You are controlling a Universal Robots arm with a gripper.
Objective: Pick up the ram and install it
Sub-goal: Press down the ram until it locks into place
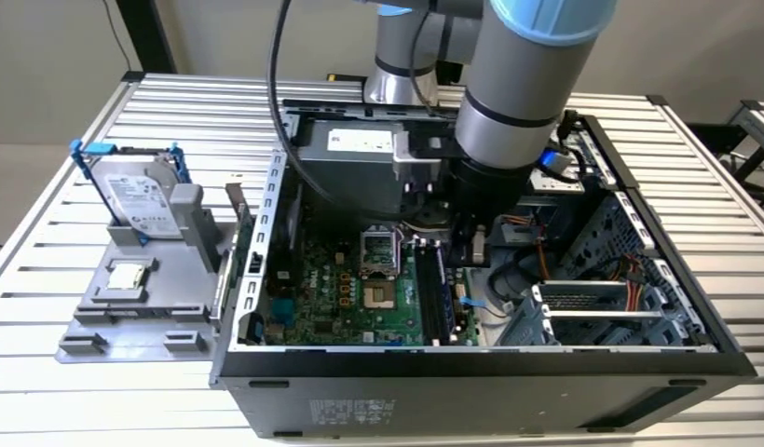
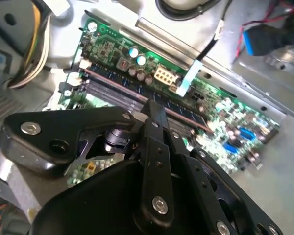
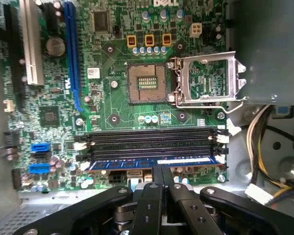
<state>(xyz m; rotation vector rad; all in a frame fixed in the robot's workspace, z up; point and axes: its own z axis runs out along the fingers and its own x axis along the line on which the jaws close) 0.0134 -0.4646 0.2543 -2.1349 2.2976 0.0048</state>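
In the first wrist view my pincer [image 3: 161, 183] was clenched, fingertips pressed together just above the ram [image 3: 154, 163], a blue-edged stick lying in the slot nearest them. The exterior view showed my arm reaching down into the computer case [image 1: 482, 358], hiding that slot.

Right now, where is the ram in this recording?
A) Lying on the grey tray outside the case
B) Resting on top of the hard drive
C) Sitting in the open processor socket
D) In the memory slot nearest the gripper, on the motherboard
D: in the first wrist view the ram lies along the slot row on the motherboard, right at the gripper, whose fingers are together.
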